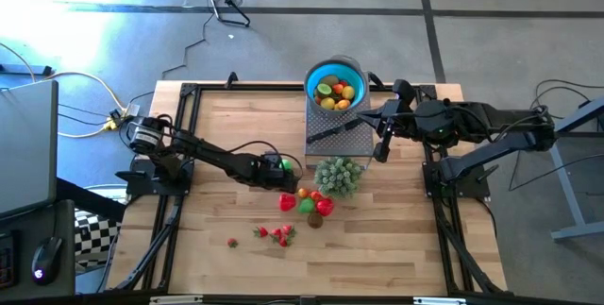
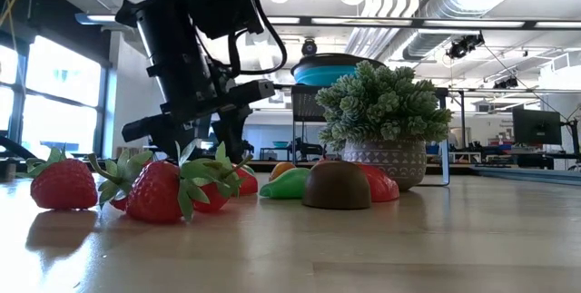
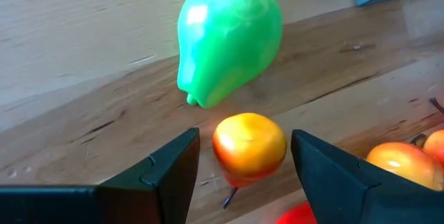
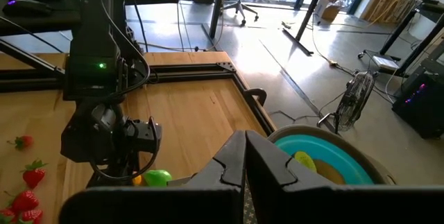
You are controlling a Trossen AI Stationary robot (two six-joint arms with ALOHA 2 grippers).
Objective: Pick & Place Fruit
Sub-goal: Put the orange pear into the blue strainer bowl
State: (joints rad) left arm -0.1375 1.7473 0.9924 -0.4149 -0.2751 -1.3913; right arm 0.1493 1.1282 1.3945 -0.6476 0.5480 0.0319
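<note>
My left gripper point(image 3: 244, 172) is open and low over the table at the fruit pile point(image 1: 307, 201), pointing steeply down. A small orange-yellow fruit point(image 3: 250, 148) sits between its two fingers, with a gap showing on each side. A green pear-shaped fruit point(image 3: 229, 37) lies on the wood just beyond it. Another orange-red fruit point(image 3: 402, 165) lies beside the gripper. The blue bowl point(image 1: 311, 76) holds several fruits and stands on a grey rack point(image 1: 335, 133) at the far side. My right gripper point(image 4: 244, 161) is shut and holds nothing, raised beside the bowl point(image 4: 326, 156).
A pale green bushy plant in a pot point(image 1: 338, 175) stands right behind the fruit pile. Strawberries point(image 1: 278, 234) and one more red fruit point(image 1: 232, 242) lie scattered toward the near edge. In the low view strawberries point(image 2: 159, 191) and a brown fruit point(image 2: 336, 184) fill the foreground.
</note>
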